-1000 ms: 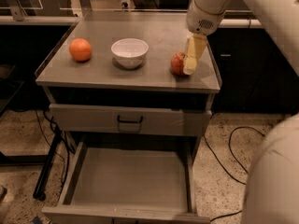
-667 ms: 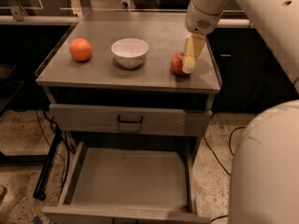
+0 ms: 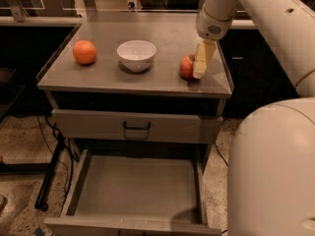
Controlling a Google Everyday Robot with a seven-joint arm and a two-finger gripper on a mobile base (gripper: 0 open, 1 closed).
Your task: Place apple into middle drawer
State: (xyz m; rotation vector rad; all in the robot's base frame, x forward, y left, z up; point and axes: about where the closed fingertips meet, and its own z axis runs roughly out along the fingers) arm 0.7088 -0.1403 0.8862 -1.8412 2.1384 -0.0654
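Red apple (image 3: 185,67) sits by the desk's front-right corner, gripper (image 3: 197,69) at it, clamped or not I cannot tell.

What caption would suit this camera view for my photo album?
Gripper at the apple on the cabinet top, near a white bowl; middle drawer open below.

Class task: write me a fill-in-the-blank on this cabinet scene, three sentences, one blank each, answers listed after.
The gripper is at the apple, which sits on ___ of the cabinet.
The bowl between the apple and the orange fruit is ___ in colour.
The middle drawer is open; the handle on the shut drawer front above it is ___.
Missing words: top; white; black.
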